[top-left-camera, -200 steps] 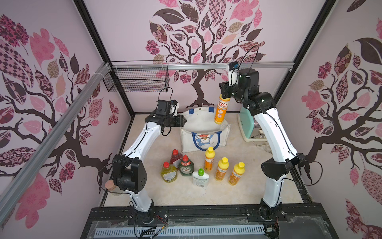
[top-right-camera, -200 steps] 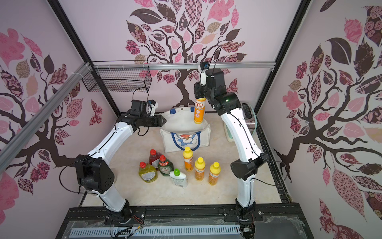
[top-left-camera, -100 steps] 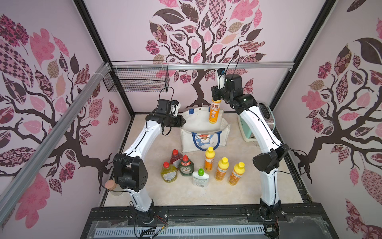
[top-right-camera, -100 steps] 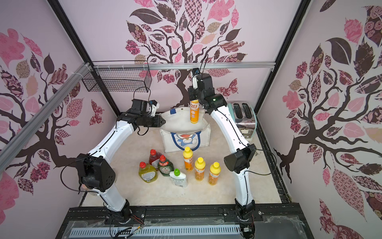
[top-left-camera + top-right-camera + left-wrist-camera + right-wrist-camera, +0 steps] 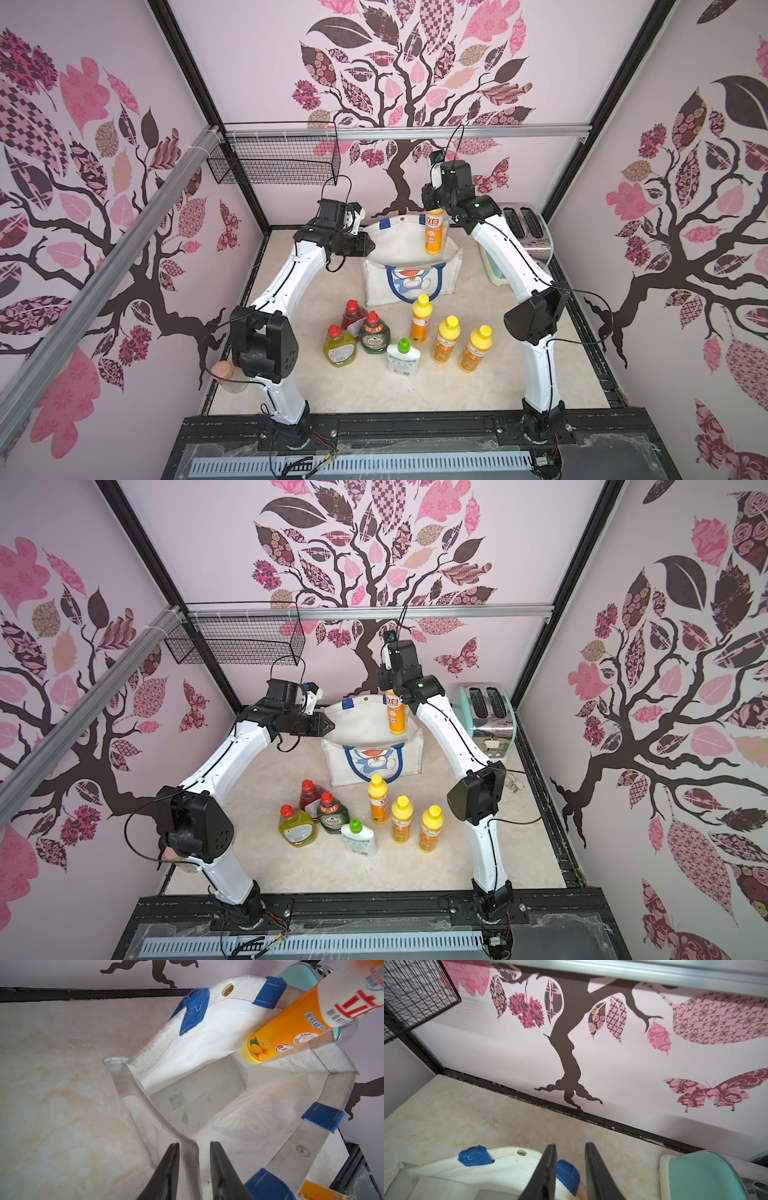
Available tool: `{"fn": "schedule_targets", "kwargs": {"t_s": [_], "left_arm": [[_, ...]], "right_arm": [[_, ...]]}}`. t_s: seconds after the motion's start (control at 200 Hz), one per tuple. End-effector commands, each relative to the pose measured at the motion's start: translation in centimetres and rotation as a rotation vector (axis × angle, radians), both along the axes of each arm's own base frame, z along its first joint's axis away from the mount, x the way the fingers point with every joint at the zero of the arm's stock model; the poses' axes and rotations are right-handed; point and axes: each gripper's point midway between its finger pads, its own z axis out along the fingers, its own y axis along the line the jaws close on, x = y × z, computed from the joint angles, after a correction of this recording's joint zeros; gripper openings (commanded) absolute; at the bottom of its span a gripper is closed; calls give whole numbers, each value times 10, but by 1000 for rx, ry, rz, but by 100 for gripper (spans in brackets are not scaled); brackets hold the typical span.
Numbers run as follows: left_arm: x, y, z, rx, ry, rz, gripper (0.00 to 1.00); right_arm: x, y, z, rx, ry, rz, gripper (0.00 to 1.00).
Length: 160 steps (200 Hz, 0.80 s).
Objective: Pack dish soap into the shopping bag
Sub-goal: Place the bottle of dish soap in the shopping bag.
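An orange dish soap bottle (image 5: 433, 235) was held upright by its top in the closed right gripper (image 5: 570, 1145), its base at the open mouth of the shopping bag (image 5: 376, 282). The bag's side rim lay loosely between the narrowly parted jaws of the left gripper (image 5: 194, 1143). In front of the bag seven more bottles were seen standing, among them a white green-capped bottle (image 5: 402, 357), while a toaster (image 5: 528, 228) was pictured just beside the bag
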Motion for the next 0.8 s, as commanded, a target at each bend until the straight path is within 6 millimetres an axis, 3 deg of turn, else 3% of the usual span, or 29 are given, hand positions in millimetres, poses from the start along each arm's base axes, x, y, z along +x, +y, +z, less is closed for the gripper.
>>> {"fn": "schedule_targets", "kwargs": {"t_s": [0.0,0.18,0.445,0.495,0.795], "left_arm": [[-1,-4,12,-11,-30,-23,32],[-2,-2,12,1,-33,-21,32],[-1,-2,12,5,-36,-18,32],[-1,-1,12,6,-38,-17,32],[-2,-2,14,0,-39,-19,32]], "right_arm": [[1,-14,63,87,-175,-45,0],[8,-19,41,112,-143,-66,0],[12,-24,24,152,-134,-87,0],[13,-25,10,148,-114,-94,0],[14,-32,-4,168,-115,-120,0]]}}
